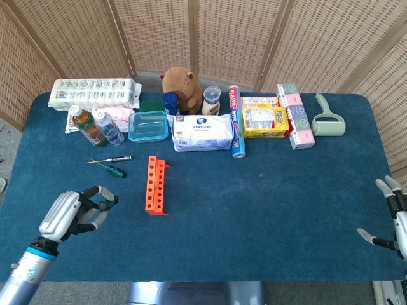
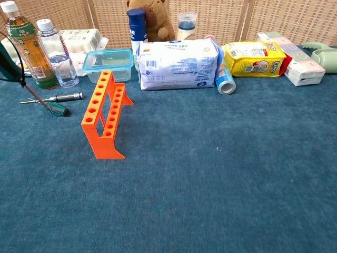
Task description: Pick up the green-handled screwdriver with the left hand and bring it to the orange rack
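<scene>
Where screwdrivers [image 1: 109, 164] lie, two, one rack [image 1: 155, 185]

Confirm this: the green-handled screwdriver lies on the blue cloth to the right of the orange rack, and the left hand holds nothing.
Wrong side. The green-handled screwdriver lies on the blue cloth to the left of the orange rack, beside a metal-handled screwdriver; the head view shows this. The rest holds: the left hand holds nothing, fingers nearly closed.
</scene>
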Controlling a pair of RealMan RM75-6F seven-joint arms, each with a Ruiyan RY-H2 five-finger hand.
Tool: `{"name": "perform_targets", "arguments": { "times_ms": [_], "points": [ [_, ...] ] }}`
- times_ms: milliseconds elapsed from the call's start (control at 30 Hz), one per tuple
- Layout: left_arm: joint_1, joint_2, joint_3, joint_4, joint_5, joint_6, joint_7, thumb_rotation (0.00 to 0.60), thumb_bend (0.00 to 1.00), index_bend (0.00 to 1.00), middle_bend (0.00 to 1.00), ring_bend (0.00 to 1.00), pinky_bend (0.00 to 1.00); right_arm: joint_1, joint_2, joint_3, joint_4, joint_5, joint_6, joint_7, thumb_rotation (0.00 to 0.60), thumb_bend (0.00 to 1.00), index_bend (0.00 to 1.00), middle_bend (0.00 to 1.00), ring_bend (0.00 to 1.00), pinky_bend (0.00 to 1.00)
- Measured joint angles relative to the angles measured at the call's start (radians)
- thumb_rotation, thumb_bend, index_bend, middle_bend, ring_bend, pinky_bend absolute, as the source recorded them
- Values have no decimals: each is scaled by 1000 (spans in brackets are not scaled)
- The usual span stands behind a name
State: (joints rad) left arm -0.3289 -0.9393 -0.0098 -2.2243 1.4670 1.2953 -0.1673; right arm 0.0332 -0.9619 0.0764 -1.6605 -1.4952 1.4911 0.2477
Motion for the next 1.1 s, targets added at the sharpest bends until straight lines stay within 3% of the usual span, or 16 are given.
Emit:
{"name": "perform_targets", "arguments": {
  "times_ms": [233, 533, 1100],
  "points": [
    [-3, 89, 13, 88, 171, -6, -295, 600, 415, 560, 999, 960, 950, 3, -3, -1, -2, 2, -5, -10, 600, 34, 59, 0, 0, 0],
    [-25, 123, 37, 195, 335, 19, -540, 600, 416, 559, 999, 959, 950, 3, -6, -1, -3, 4, -3, -16, 600, 34, 59, 0, 0, 0],
    [-96, 128, 62, 261, 378, -1, -766, 600, 415, 559, 998, 959, 950, 2, -4, -4, -3, 1, -3, -12, 600, 34, 59, 0, 0, 0]
  ]
}}
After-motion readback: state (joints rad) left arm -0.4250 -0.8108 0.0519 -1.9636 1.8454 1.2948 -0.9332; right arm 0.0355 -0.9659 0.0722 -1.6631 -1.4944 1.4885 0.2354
